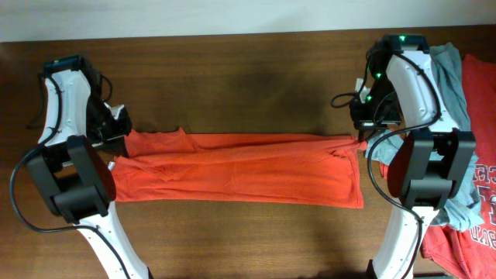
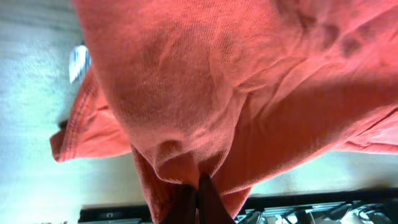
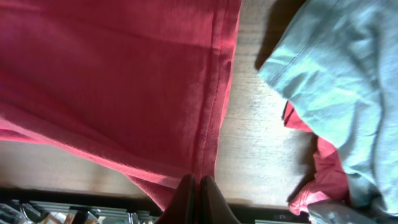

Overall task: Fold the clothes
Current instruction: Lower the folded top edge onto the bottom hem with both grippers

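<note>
Across table (image 1: 232, 77) centre: orange-red T-shirt (image 1: 240, 167) stretched left–right, left gripper (image 2: 196, 188) and right gripper (image 3: 196, 185) each clamped on one end.

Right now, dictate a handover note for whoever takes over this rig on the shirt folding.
Left gripper: shut on the left end of the orange-red shirt.
Right gripper: shut on that shirt's right end, at the hem.
Shirt: lies on the table as a long band stretched between the two grippers; it looks doubled lengthwise.
Waiting: a grey-blue shirt and a printed orange-red shirt, crumpled together at the right edge by the right arm.
Done: probably the first lengthwise fold.
Left: fold this shirt crosswise, then the two in the pile.
</note>
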Robot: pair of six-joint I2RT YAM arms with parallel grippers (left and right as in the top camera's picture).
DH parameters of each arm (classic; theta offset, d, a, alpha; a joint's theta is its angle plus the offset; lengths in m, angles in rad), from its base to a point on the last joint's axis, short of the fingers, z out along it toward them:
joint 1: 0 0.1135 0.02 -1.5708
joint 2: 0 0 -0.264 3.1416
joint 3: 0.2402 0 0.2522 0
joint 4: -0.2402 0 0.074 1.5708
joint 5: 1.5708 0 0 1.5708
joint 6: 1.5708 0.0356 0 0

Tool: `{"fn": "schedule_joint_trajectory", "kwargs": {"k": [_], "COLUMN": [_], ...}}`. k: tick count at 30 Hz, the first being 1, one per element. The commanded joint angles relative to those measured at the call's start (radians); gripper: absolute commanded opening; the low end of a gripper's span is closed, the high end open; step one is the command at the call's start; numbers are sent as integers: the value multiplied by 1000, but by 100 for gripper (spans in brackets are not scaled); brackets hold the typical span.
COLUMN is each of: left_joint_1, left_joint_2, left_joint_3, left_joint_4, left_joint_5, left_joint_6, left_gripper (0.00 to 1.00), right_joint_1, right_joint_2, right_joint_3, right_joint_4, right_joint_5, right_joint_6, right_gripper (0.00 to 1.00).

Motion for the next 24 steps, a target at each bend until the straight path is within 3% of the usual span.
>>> {"fn": "schedule_joint_trajectory", "kwargs": {"k": [1, 13, 20, 24], "left_joint_1": [7, 7, 7, 7], "left_joint_2": [-41, -40, -40, -40], "left_joint_3": [-45, -145, -147, -149], "left_joint_4": [0, 63, 57, 51], "left_joint_5": [-29, -30, -33, -33], "left_joint_6": [-23, -23, -23, -23], "left_gripper": [1, 1, 7, 11], "right_joint_1": [-7, -7, -7, -7], "right_joint_2": [-43, -43, -43, -43], "right_joint_3": [-49, -256, -293, -293], "right_joint_4": [7, 84, 97, 96], "right_joint_5": [-9, -33, -35, -34], "right_joint_6": [-2, -2, -2, -3], "right_gripper": [4, 4, 4, 16]}}
